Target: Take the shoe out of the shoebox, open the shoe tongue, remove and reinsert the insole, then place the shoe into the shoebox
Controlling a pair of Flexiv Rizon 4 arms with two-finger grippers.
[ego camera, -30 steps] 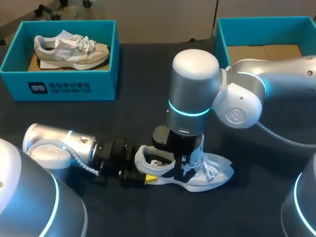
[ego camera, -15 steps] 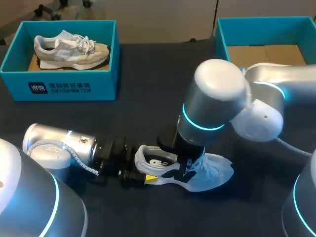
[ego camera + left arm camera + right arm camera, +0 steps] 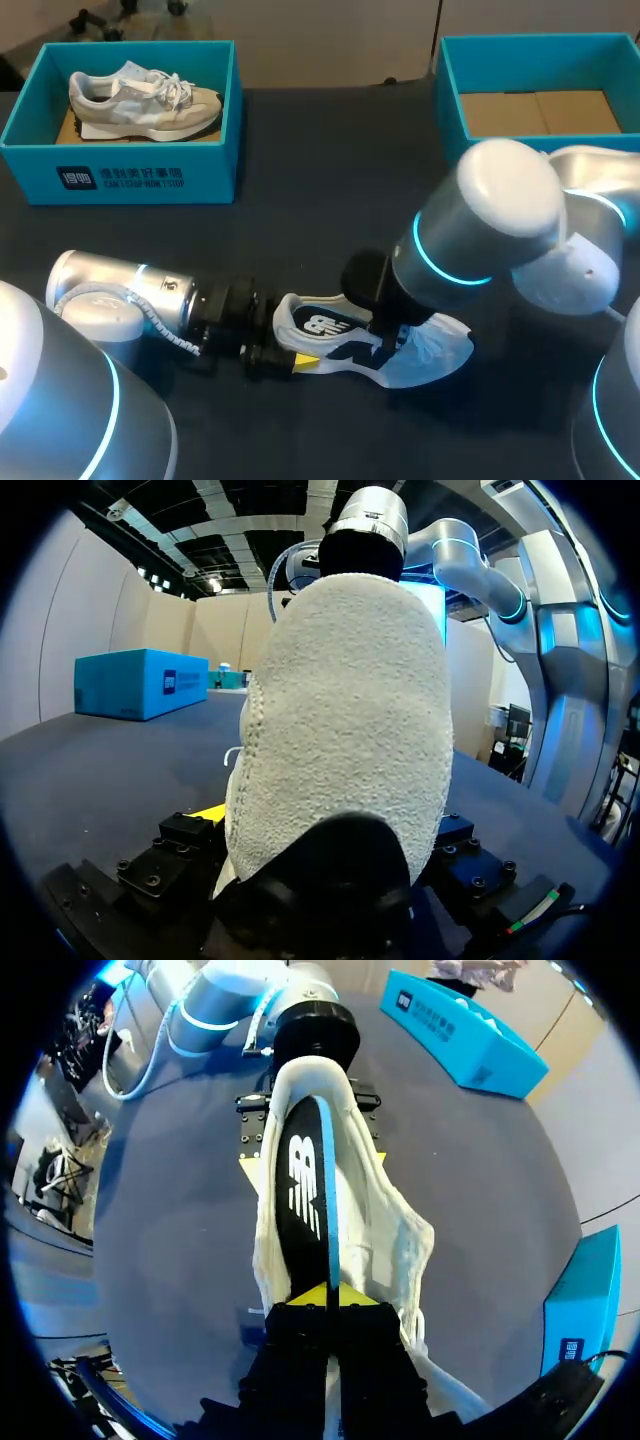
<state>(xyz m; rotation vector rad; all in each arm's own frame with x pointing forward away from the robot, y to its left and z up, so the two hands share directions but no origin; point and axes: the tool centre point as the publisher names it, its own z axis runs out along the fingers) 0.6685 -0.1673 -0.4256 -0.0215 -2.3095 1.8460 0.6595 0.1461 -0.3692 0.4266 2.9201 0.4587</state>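
From above, the white sneaker (image 3: 435, 350) lies on the dark surface (image 3: 330, 180), near the middle of its front edge. My left end effector (image 3: 290, 362) is at the heel. My right arm (image 3: 490, 230) reaches over the shoe and hides its own end effector. The black insole (image 3: 325, 328) pokes up out of the shoe.

1 second ago the right arm stood straight over the shoe, and only part of the insole's black side showed. Now the arm has swung toward the right edge and the insole shows its white logo. I think this means the insole is coming out, so the take-out step is partly done. Putting it back comes after.

The empty shoebox (image 3: 450, 75) waits at the far right corner. Another shoebox (image 3: 150, 175) at the far left corner has a grey shoe (image 3: 140, 100) in it.

From the left wrist, the fuzzy heel fills the view. The left fingers press on it from both sides, so they are pinching the sneaker.

From the right wrist, the right end effector (image 3: 328, 1298) is pressed tight on 1 end of the insole. The insole slants up out of the open shoe. Its other end is near the heel.
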